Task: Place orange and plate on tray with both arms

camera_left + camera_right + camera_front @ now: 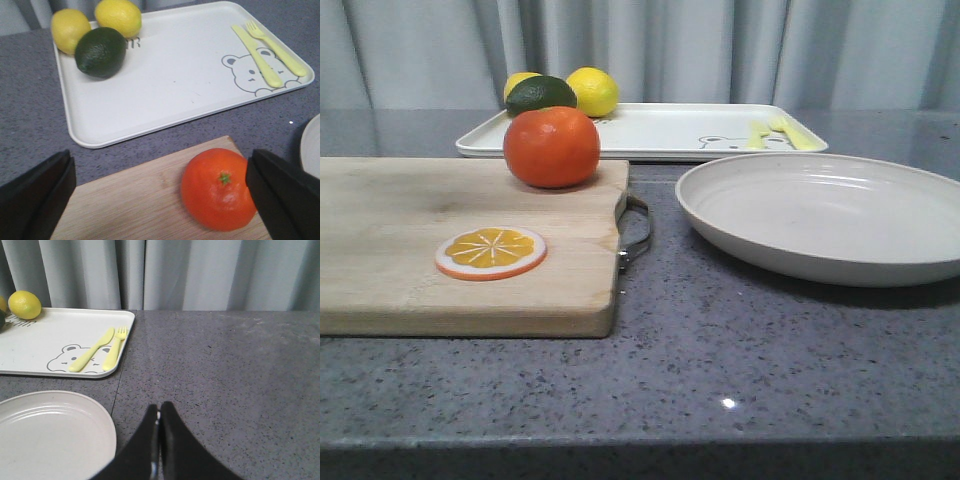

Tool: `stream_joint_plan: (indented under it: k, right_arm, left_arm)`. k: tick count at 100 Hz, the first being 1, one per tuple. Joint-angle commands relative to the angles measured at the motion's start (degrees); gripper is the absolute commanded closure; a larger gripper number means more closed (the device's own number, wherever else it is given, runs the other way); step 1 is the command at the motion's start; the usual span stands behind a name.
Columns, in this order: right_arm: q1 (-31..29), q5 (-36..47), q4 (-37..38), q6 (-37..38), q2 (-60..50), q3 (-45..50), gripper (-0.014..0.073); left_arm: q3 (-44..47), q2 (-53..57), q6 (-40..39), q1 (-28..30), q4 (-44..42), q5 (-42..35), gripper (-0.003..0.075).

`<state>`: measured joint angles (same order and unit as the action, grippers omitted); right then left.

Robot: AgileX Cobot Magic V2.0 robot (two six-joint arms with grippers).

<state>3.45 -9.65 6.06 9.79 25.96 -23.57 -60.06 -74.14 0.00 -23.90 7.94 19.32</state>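
Hanging across the top of the frame: grey-white curtains (650, 50), falling in soft vertical folds. Filling the lower frame: a speckled grey stone countertop (740, 370), catching one small bright glint of light at lower centre. Running along the very bottom: the counter's darker front edge. Spreading evenly: soft, diffuse light.

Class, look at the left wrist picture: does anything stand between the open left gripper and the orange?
Nothing visible does. The left gripper is open, and the orange sits uncovered on the board between its fingers, nearer the right one.
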Motion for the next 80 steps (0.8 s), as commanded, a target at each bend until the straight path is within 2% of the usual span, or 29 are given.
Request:
stream_joint_plan:
  k: [1, 15, 45, 80]
  right_arm:
    - [-0.49, 5.21, 0.32, -0.23, 0.72, -2.24, 0.0658]
    - [-0.49, 5.28, 0.32, -0.23, 0.72, -2.24, 0.0658]
    - [-0.49, 5.28, 0.32, -0.23, 0.72, -2.24, 0.0658]
    - [-0.49, 5.28, 0.32, -0.23, 0.72, -2.24, 0.0658]
  left_arm:
    - [-5.52, -2.67, 0.00, -1.11, 3.59, -1.24, 0.0049]
    - [-12.20, -8.29, 0.00, -2.62, 6.39, 4.32, 0.0049]
    - [-23.31, -18.47, 0.00, -3.09, 6.49, 18.70, 0.0049]
    - [-25.22, -23.81, 0.00, -3.09, 8.61, 22.87, 0.0049]
